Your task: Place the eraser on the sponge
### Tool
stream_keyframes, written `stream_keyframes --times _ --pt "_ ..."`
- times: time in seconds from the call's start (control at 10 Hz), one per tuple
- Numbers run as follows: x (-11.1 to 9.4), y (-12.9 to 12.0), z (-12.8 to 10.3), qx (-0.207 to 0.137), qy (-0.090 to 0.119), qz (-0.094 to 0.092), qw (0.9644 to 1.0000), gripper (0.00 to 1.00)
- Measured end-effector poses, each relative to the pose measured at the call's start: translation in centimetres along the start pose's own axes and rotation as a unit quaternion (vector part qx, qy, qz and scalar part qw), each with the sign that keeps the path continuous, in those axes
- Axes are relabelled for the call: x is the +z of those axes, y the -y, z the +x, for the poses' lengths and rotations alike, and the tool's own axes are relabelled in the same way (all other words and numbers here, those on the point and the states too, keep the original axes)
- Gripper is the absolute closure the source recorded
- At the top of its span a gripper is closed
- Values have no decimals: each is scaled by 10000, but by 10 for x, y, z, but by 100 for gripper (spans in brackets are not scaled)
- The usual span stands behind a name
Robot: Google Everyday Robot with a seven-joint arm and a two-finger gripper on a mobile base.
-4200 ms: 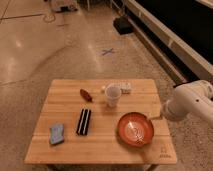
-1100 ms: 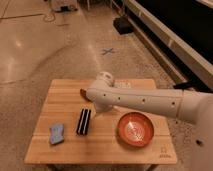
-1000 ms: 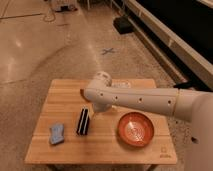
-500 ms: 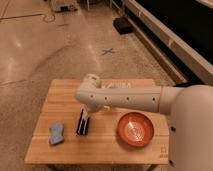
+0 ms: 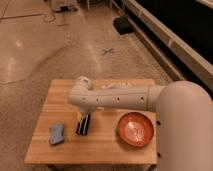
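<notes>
A light wooden table [image 5: 102, 149] stands on a speckled, polished floor, with a round orange-red bowl [image 5: 136, 129] sitting upright toward 4 o'clock of its top. Beyond the table at 12 o'clock a blue cross [image 5: 107, 51] marks the floor, and farther off at 1 o'clock lies a black box [image 5: 122, 25]

Across mid-frame, right to centre left: white arm [image 5: 120, 99], roofing the middle of the table [image 5: 100, 147]. Below its left end, gripper [image 5: 84, 118], directly over the eraser [image 5: 82, 129]. Near on the left, sponge [image 5: 56, 134], a narrow strip of bare wood between. At lower right, red bowl [image 5: 136, 129]. Sponge open from above and from the left.
</notes>
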Motion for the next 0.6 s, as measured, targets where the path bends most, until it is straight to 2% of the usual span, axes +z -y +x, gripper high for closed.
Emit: stream_keyframes --times 0.2,0.5,0.6 --pt "16 21 4 -213 34 30 9998 20" --pt "25 24 4 -324 46 15 9995 21" --pt "27 30 5 -359 46 29 9993 29"
